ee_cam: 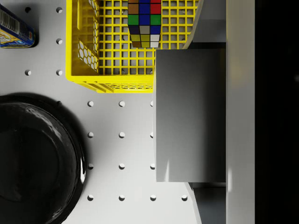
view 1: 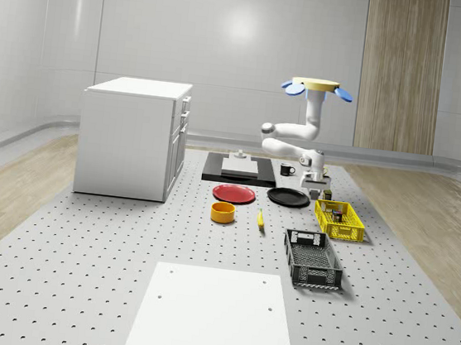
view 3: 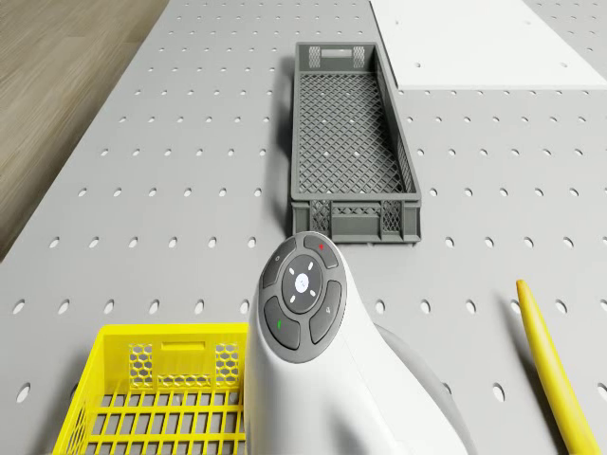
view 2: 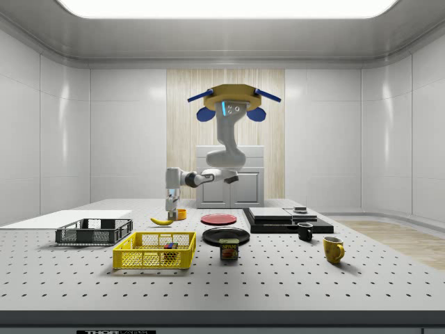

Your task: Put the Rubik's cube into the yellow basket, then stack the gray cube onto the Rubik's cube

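Rubik's cube already inside yellow basket; gray cube clamped between gripper fingers, carried beside the basket's end toward stacking. Drone hovering above table near the basket, by black plate.

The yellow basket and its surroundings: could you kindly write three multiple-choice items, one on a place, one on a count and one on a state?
1. Where is the Rubik's cube? A on the floor; B in the yellow basket; C in a drawer.
2. How many plates lie on the table? A one; B two; C four.
3. What state is the gray cube in? A held in the pincer; B stacked on the Rubik's cube; C lying on the table.
Key: 1 B, mesh surrounds it; 2 B, a red plate and a black plate; 3 A, gripped beneath the hovering drone.
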Tool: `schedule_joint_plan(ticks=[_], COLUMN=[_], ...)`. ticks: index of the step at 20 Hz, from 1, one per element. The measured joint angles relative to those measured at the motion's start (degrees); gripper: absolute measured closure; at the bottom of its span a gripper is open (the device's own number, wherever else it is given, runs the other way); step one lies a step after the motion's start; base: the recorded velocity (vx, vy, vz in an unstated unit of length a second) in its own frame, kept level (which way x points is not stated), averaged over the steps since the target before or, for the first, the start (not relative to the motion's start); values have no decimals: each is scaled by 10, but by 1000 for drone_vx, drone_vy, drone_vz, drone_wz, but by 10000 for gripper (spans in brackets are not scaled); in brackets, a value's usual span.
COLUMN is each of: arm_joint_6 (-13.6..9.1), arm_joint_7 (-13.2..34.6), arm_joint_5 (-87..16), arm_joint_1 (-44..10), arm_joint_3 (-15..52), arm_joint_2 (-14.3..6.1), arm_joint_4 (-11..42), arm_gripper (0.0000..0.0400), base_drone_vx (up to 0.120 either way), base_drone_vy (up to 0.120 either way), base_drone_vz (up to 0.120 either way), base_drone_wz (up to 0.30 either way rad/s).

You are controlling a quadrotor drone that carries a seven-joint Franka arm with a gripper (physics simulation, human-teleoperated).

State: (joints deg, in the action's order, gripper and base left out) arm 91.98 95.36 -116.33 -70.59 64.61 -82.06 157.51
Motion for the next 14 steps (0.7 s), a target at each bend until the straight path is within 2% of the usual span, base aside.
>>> schedule_joint_plan(ticks=[2,6,7,14], arm_joint_6=[0,0,0,1], arm_joint_7=[0,0,0,0], arm_joint_5=[0,0,0,0], arm_joint_1=[0,0,0,-1], arm_joint_3=[0,0,0,0], arm_joint_2=[0,0,-1,-1], arm_joint_4=[0,0,0,0], arm_gripper=[149,149,149,149], base_drone_vx=[-40,-120,0,0], base_drone_vy=[120,120,120,120], base_drone_vz=[0,0,0,-120], base_drone_wz=[0,0,0,0])
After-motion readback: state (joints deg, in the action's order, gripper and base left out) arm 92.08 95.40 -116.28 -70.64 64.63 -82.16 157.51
